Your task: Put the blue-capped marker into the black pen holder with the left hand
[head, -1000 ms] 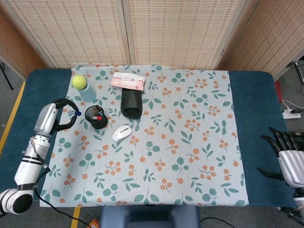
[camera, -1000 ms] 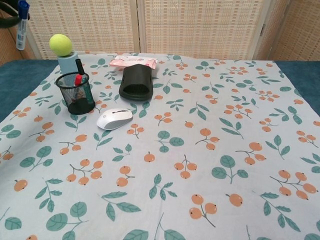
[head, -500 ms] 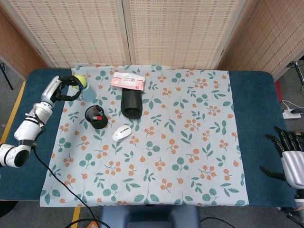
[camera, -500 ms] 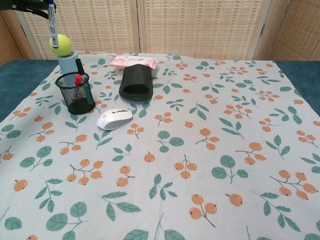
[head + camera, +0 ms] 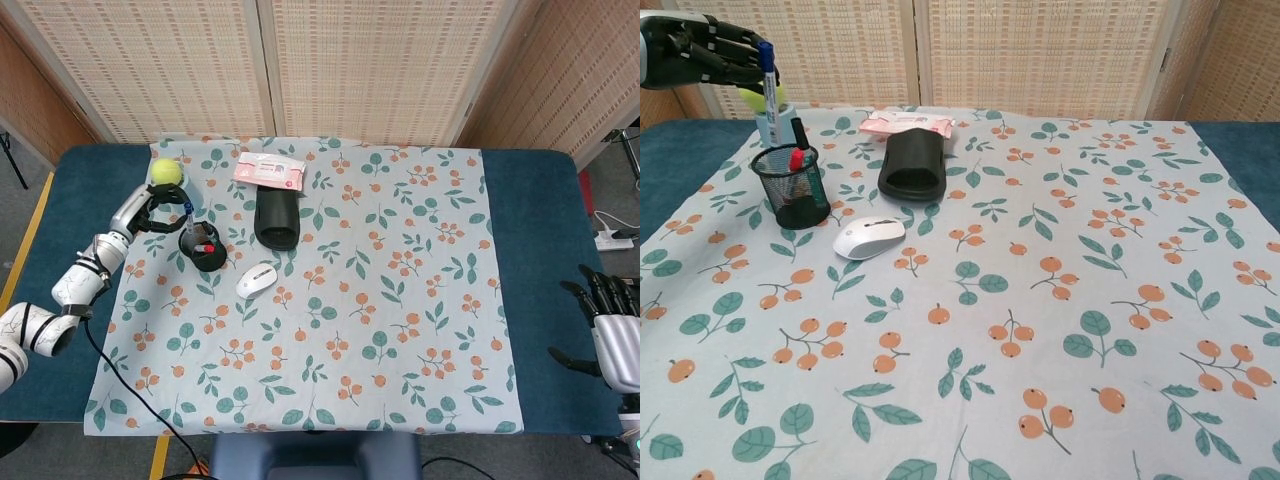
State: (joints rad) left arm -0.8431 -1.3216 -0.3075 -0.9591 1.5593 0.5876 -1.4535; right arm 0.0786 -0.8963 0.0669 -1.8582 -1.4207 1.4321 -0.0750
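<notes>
The blue-capped marker (image 5: pixel 769 85) hangs upright, cap on top, pinched by my left hand (image 5: pixel 708 58). Its lower end sits just over the far left rim of the black mesh pen holder (image 5: pixel 790 186). Seen from the head, my left hand (image 5: pixel 152 210) is just left of the holder (image 5: pixel 203 247), with the marker (image 5: pixel 188 214) above the holder's back rim. A red-capped pen (image 5: pixel 796 160) and a dark one stand inside the holder. My right hand (image 5: pixel 610 335) rests far off at the table's right edge, fingers spread, holding nothing.
A tennis ball (image 5: pixel 166 172) sits on a light blue cup (image 5: pixel 770 125) right behind the holder. A black slipper (image 5: pixel 912 165), a white mouse (image 5: pixel 869 238) and a pink wipes packet (image 5: pixel 905 125) lie to the holder's right on the floral cloth (image 5: pixel 1040 330).
My left hand has carried the marker from the far left, round the back by the tennis ball, then down and right until it is over the holder's rim. The right hand stays put.
</notes>
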